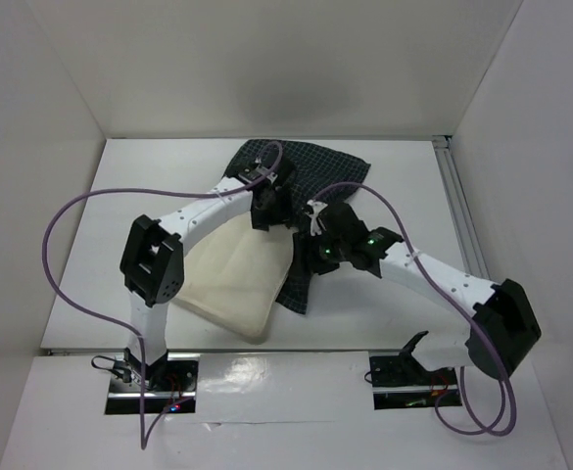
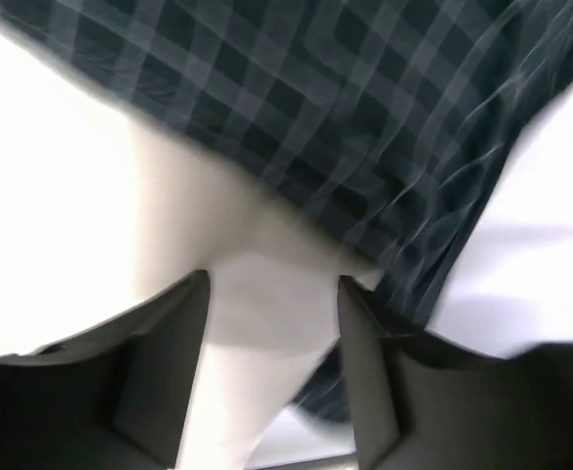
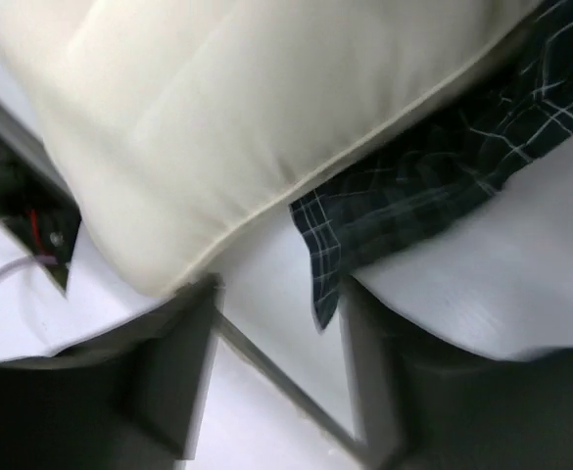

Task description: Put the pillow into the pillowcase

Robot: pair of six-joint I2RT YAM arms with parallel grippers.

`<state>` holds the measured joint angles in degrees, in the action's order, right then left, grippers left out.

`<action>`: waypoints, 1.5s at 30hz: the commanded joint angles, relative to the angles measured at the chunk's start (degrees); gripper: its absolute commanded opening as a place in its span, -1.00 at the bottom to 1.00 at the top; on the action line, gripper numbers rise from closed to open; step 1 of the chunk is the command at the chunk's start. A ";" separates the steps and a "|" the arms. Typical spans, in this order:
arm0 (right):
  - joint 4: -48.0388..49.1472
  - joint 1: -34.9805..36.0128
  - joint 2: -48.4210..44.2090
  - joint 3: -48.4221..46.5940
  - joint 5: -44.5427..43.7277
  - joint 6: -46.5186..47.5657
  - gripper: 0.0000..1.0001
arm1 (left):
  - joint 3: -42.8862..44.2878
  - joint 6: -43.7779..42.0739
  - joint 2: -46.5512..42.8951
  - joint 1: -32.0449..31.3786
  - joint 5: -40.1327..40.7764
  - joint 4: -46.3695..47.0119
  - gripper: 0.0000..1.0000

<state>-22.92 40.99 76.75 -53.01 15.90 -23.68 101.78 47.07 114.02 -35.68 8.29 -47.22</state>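
Observation:
The cream pillow (image 1: 229, 279) lies on the white table, its far right part tucked under the dark checked pillowcase (image 1: 310, 168). A strip of the pillowcase runs down along the pillow's right edge. My left gripper (image 1: 268, 217) hangs over the pillow's far edge at the pillowcase mouth. In the left wrist view it (image 2: 271, 294) is open, with the pillow (image 2: 198, 196) between its fingers and the pillowcase (image 2: 345, 108) just beyond. My right gripper (image 1: 313, 257) is open over that strip. In the right wrist view it (image 3: 276, 313) is open, with a pillowcase (image 3: 433, 186) corner hanging near its right finger, beside the pillow (image 3: 237, 108).
White walls enclose the table on three sides. An aluminium rail (image 1: 459, 211) runs along the right side. Purple cables (image 1: 61, 245) loop off both arms. The table's front edge (image 1: 296, 351) lies just below the pillow's near corner.

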 commanded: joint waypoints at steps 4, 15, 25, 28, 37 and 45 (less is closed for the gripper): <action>-12.06 -7.32 -6.70 -1.65 -10.62 -0.58 0.68 | -7.46 -10.49 -10.03 0.17 -3.89 -5.33 0.58; -8.20 1.00 9.98 -20.26 -11.68 0.40 0.98 | -15.56 -13.41 -21.04 23.76 -9.59 -0.51 0.54; 0.17 1.84 17.22 -9.15 -15.45 -11.29 -0.81 | -16.17 -13.41 -24.27 33.13 -18.31 1.96 0.57; -6.42 -5.62 15.02 -7.90 -21.24 -8.32 -1.00 | -18.89 -13.93 -25.69 33.66 -19.80 3.36 0.57; -12.24 -18.94 7.45 -19.28 -33.40 -3.21 0.08 | -27.50 -15.16 -24.38 30.94 -28.94 8.19 0.52; -16.36 2.13 26.22 -36.45 -37.08 2.67 0.99 | -32.42 -15.69 -23.75 26.02 -27.81 11.19 0.60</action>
<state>-34.76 37.82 96.01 -86.94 -18.50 -24.25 70.32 32.86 90.35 -9.58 -18.31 -38.63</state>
